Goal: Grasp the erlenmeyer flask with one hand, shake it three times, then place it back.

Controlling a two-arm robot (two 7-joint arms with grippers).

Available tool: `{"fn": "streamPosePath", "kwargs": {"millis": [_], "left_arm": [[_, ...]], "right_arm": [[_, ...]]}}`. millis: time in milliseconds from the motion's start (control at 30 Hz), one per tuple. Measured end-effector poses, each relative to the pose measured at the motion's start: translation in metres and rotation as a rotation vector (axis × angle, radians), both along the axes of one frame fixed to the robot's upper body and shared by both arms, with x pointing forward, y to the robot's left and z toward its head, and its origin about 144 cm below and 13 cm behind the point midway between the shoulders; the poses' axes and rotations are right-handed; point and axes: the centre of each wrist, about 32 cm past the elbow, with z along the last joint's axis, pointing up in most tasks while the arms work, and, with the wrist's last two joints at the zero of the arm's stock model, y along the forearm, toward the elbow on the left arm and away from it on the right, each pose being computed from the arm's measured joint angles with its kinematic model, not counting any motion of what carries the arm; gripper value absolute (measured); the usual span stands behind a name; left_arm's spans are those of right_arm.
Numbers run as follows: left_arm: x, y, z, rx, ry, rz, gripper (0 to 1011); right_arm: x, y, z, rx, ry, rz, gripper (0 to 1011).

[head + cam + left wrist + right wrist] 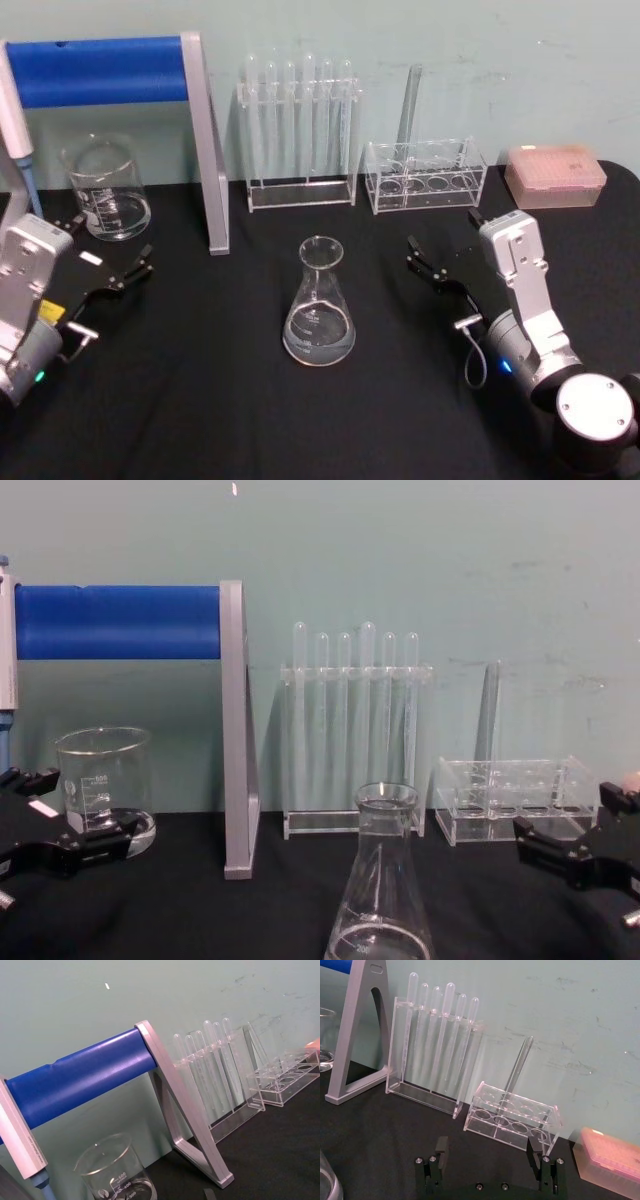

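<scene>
The erlenmeyer flask (320, 305) stands upright on the black table, mid-front, with a little clear liquid in its base. The chest view shows its neck and flared rim (385, 880) close up. My right gripper (443, 234) hovers to the flask's right, about a hand's width away, open and holding nothing. The right wrist view has both its fingers spread wide (488, 1152), pointing toward the racks. My left gripper (110, 248) hovers at the far left near the beaker, open and holding nothing. Both grippers (70, 815) (575, 825) sit low at the chest view's edges.
A glass beaker (105, 190) stands back left. Beside it is a grey stand with a blue bar (100, 70) and a leg (212, 160). A rack of test tubes (300, 120), a low rack with one tube (425, 175) and a pink box (555, 175) line the back.
</scene>
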Motion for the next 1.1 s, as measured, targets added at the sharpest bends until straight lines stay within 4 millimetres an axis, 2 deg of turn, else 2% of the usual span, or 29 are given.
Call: {"fn": "streamPosePath", "kwargs": {"millis": [1100], "left_arm": [[0.0, 0.0, 0.0, 0.0, 0.0, 0.0, 1001]], "right_arm": [[0.0, 0.0, 0.0, 0.0, 0.0, 0.0, 1000]]}}
